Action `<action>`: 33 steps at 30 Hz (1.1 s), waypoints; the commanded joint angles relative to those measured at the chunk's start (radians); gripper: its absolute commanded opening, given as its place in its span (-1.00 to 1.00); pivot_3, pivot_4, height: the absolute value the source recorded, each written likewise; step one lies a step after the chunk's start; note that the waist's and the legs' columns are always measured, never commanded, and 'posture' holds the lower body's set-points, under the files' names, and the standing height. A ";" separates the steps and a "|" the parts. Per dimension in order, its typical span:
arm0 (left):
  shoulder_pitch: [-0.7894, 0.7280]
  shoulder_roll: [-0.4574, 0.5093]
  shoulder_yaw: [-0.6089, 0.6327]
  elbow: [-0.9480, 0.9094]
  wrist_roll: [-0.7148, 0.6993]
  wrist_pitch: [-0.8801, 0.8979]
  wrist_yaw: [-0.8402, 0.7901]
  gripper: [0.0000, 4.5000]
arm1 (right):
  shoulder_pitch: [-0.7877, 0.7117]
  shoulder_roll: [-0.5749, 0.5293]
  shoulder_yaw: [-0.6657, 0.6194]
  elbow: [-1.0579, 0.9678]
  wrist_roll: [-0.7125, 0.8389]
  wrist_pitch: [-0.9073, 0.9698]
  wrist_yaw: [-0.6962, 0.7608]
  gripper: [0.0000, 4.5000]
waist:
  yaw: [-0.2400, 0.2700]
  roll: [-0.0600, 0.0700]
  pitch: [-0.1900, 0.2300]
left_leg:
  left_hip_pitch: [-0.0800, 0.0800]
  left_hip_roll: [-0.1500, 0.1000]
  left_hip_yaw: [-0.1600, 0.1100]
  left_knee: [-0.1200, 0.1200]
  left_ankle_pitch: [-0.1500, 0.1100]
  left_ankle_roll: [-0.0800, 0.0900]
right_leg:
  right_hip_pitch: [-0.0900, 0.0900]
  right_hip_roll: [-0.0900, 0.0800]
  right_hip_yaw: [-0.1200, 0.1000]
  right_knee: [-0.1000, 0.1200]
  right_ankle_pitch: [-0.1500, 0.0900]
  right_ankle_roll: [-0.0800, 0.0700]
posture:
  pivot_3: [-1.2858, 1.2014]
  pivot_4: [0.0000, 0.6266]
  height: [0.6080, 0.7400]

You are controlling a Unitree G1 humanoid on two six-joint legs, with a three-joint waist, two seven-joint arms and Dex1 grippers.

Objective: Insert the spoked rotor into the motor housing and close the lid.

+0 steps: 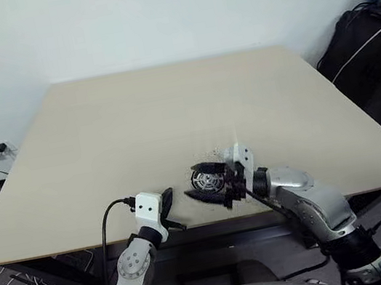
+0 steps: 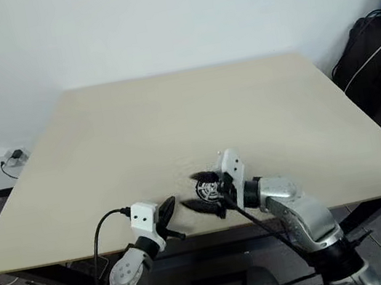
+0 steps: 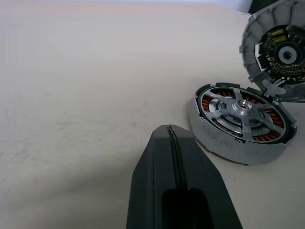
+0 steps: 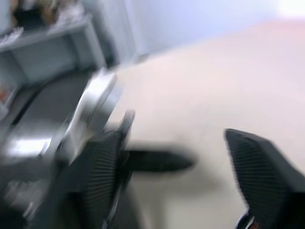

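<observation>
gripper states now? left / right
Left gripper: shut, holding nothing, beside the motor housing.
Right gripper: fingers apart, nothing between them; the lid is raised over the housing.

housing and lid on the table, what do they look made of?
Housing: likely bare metal, dull silver-grey scuffed wall; copper-brown windings showing between silvery spokes. Lid: probably cast or machined metal, matte grey ribbed rim. Alloy can't be told.

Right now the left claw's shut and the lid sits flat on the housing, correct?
No. The left claw is shut, but the lid is tilted up beside the housing, leaving it uncovered; the left wrist view shows it.
</observation>
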 commanded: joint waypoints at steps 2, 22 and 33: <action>-0.018 0.001 0.001 -0.021 -0.004 -0.022 -0.007 -1.00 | -0.080 0.113 -0.149 0.029 0.004 -0.091 -0.211 -0.01 | -0.001 0.000 0.000 | 0.000 0.000 0.000 0.000 0.000 0.000 | 0.000 0.000 0.000 0.000 0.000 0.000 | 0.03 -1.00 1.00; -0.006 0.007 0.000 -0.030 -0.005 -0.019 -0.006 -1.00 | -0.051 -0.035 -0.027 0.195 -0.405 0.083 -0.442 -1.00 | -0.013 0.006 -0.001 | 0.000 0.000 0.002 0.000 0.000 0.001 | -0.001 0.000 0.003 0.000 0.000 0.000 | 0.03 -1.00 1.00; -0.003 0.008 0.001 -0.033 -0.003 -0.017 -0.003 -1.00 | -0.037 -0.030 0.026 0.093 -0.309 0.061 -0.265 -1.00 | -0.011 0.005 0.000 | 0.000 0.000 0.002 0.000 0.000 0.001 | -0.001 0.000 0.002 0.000 0.000 0.000 | 0.03 -1.00 1.00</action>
